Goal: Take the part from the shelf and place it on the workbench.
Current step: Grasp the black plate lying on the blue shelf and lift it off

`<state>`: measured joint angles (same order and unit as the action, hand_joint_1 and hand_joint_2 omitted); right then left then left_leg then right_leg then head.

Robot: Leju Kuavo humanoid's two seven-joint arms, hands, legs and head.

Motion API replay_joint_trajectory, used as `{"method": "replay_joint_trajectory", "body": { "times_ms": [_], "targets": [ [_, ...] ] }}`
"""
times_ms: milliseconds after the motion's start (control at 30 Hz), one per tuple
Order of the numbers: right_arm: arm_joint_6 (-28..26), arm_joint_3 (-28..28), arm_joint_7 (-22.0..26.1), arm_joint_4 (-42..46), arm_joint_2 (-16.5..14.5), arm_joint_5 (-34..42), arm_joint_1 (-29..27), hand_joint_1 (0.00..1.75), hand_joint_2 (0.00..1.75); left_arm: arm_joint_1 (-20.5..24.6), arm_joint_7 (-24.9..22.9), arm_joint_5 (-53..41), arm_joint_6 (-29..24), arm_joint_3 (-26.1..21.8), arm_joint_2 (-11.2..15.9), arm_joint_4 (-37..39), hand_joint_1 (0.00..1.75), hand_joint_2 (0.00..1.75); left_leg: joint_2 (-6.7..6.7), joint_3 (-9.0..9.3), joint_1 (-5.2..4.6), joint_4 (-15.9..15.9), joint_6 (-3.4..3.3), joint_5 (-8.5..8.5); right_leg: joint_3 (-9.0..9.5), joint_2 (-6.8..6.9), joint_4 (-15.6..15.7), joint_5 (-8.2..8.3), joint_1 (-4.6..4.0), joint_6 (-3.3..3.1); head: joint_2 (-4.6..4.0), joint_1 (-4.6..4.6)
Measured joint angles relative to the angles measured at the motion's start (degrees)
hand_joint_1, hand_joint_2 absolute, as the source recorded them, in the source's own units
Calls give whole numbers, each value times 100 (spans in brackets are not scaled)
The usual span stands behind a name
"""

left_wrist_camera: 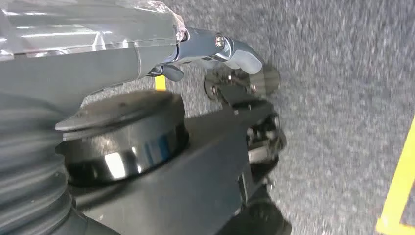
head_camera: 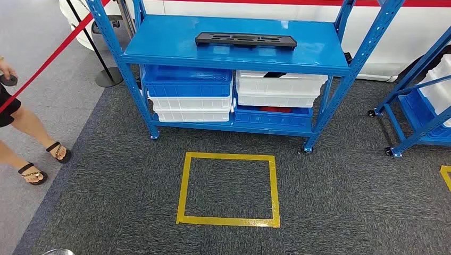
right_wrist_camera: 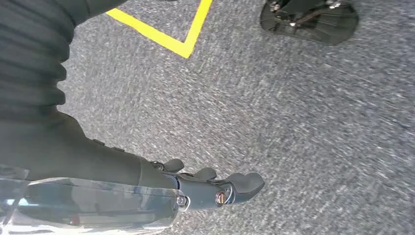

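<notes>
A flat black part [head_camera: 245, 40] with cut-outs lies on the top board of the blue shelf [head_camera: 159, 50], near its middle. My left hand [left_wrist_camera: 218, 54] hangs over the grey carpet with its fingers apart and nothing in it. Over the carpet too, my right hand [right_wrist_camera: 215, 183] hangs with loose fingers and holds nothing. Both hands are far from the shelf.
Blue and white bins [head_camera: 189, 93] fill the lower shelf. A yellow tape square [head_camera: 230, 189] marks the carpet in front. A second blue rack [head_camera: 420, 101] stands at right. A person in sandals [head_camera: 32, 154] stands at left behind a red barrier strap [head_camera: 50, 58].
</notes>
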<state>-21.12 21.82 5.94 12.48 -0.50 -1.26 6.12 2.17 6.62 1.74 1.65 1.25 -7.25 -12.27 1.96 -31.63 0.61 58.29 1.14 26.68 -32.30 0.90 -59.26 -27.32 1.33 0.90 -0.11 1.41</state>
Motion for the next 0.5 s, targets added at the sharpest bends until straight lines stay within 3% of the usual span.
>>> {"method": "replay_joint_trajectory", "body": {
  "times_ms": [500],
  "targets": [
    [69,9,-77,-12,-103,181,142,0,175,15,-169,-14,246,-39,70,54,0,175,0,-3,0,0,2,-1,-3,0,0,-1,0,0,0,0]
  ]
}}
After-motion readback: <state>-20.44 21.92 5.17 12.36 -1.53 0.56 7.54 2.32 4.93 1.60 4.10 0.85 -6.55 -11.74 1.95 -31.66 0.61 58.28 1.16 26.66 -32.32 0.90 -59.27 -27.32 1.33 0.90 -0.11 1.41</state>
